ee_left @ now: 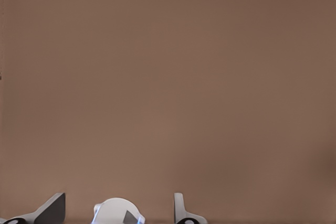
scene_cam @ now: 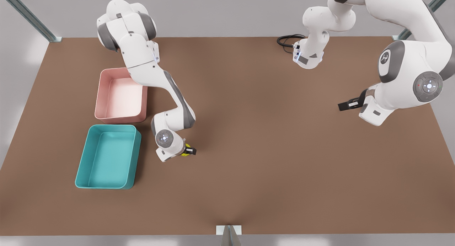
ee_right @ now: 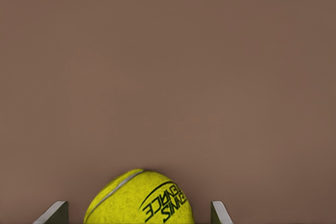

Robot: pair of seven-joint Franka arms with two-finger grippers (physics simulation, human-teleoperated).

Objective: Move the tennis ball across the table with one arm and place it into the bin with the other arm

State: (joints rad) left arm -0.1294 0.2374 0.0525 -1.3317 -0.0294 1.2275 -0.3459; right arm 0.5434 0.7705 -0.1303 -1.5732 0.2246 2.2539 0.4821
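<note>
While the right gripper (scene_cam: 192, 151) clamps the fuzzy round tennis ball (ee_right: 140, 199), left gripper (scene_cam: 344, 106) spread over the matte table (scene_cam: 270, 139).

Matte brown table (scene_cam: 270, 150); smooth plastic teal bin (scene_cam: 82, 167) & pink bin (scene_cam: 121, 116); fuzzy felt-like tennis ball (ee_right: 139, 200) w/ black print.

A pink rectangular plastic tray with rounded corners (scene_cam: 121, 96) stands open side up. A black looped cable (scene_cam: 286, 40) lies near the far edge. Grey metal frame struts (scene_cam: 30, 15) rise at the corners, probably supports.
</note>
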